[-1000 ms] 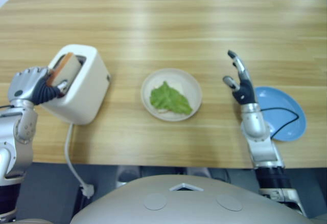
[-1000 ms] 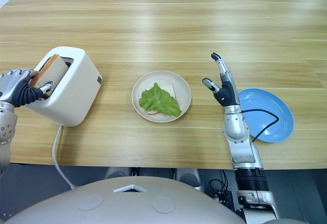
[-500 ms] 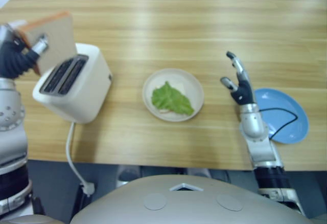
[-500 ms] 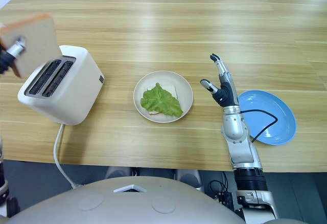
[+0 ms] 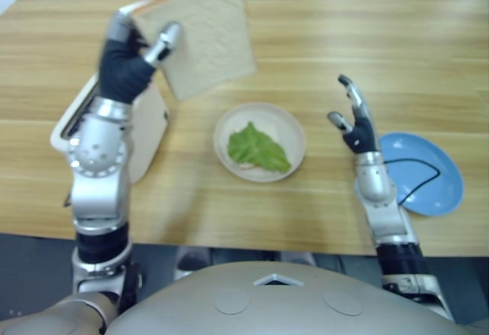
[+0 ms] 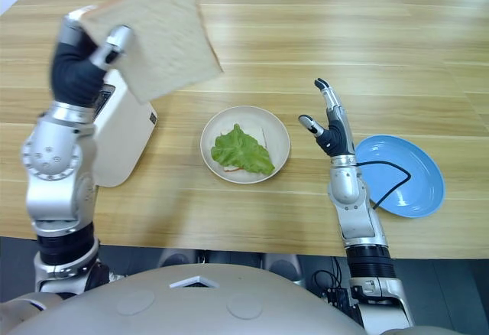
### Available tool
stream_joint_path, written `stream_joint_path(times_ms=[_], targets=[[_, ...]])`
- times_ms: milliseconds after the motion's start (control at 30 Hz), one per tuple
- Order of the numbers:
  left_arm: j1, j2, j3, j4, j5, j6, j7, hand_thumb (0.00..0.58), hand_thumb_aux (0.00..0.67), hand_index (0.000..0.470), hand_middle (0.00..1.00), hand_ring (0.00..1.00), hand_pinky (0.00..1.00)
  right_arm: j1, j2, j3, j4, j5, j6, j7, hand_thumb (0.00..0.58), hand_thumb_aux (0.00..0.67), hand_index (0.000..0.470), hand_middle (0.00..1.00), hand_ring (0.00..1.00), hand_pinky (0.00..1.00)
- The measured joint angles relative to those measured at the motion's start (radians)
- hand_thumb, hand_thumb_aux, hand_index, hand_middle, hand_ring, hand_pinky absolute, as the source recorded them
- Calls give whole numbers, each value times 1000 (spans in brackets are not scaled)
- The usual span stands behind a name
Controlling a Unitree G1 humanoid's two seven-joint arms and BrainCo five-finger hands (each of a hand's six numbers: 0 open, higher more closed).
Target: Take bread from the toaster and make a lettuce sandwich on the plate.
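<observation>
Wooden bench point(image 6: 306, 37) carries a white toaster point(image 6: 126, 144) near its left edge and a pale plate point(image 6: 271, 121) toward the front middle, with lettuce point(image 6: 241, 151) lying in it. The left robot hand point(image 6: 80, 63) is raised above the toaster, its fingers clamped on the upper left corner of a bread slice point(image 6: 157, 33) held tilted in the air. The right robot hand point(image 6: 330, 130) stands upright with fingers spread and holds nothing, between the plate and a blue plate point(image 6: 416, 170).
</observation>
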Motion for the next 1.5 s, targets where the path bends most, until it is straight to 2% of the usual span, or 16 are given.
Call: stream_joint_path(times_ms=[100,200,500,633,733,933,1067,1300,1500], targets=[[1,-13,-100,168,9,-23,-43,580,670,460,1000,1000,1000,-2,0,-7,2,13,0,-1,0,0,0,0,0,0],[-26,-14,-138,366,13,-63,-74,580,670,460,1000,1000,1000,-1,-2,-42,3,36,0,-4,0,0,0,0,0,0],[-230,-28,-162,812,49,-221,-116,580,670,460,1000,1000,1000,-21,-10,-90,15,65,1,-7,0,0,0,0,0,0],[-282,-65,-150,958,25,-233,-147,580,670,460,1000,1000,1000,-21,-10,-90,17,62,0,-7,0,0,0,0,0,0],[-281,-104,-136,985,-27,-193,-179,580,670,460,1000,1000,1000,-21,-11,-89,20,57,0,-8,0,0,0,0,0,0],[-230,-161,-120,895,-146,-5,-230,580,670,460,1000,1000,1000,-21,-10,-87,21,39,0,-11,0,0,0,0,0,0],[-196,-170,-122,872,-156,61,-239,580,670,460,1000,1000,1000,-21,-10,-87,21,37,0,-17,0,0,0,0,0,0],[-176,-159,-171,872,-88,54,-219,580,670,460,1000,1000,1000,-20,-10,-83,21,18,0,-23,0,0,0,0,0,0],[-171,-143,-224,941,20,-25,-176,580,670,460,1000,1000,1000,-15,-9,-81,19,10,1,-24,0,0,0,0,0,0]])
